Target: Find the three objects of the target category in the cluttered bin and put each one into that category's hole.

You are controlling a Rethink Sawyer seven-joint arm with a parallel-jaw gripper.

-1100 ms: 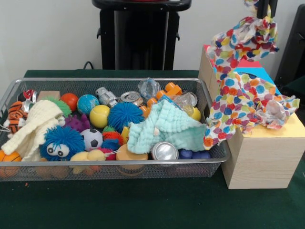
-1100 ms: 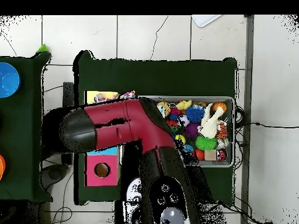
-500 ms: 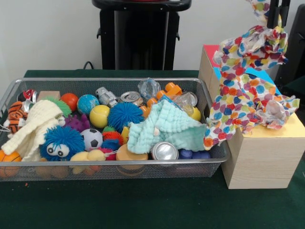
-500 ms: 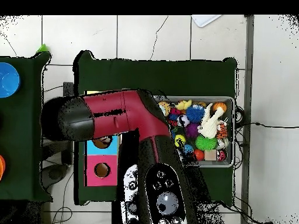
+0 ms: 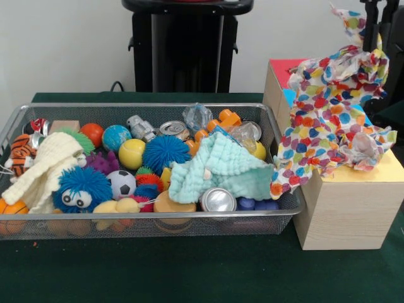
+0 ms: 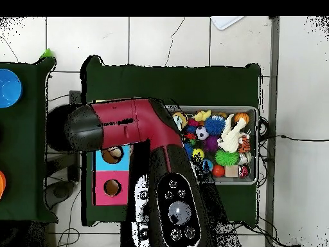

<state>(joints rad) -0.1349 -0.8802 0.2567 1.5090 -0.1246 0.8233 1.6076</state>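
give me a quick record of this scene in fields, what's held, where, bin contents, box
held item: polka-dot cloth, hanging from the top right of the front view, draped over the wooden box
pincer: at the cloth's upper end, mostly out of the picture; shut on the cloth
arm: red and black arm reaches over the box in the overhead view
bin: wire mesh bin, full
bin contents: mint cloth, cream knit cloth, blue fuzzy toy with eyes, soccer ball, cans, tiger toy
box top: pink, blue and yellow sections with holes
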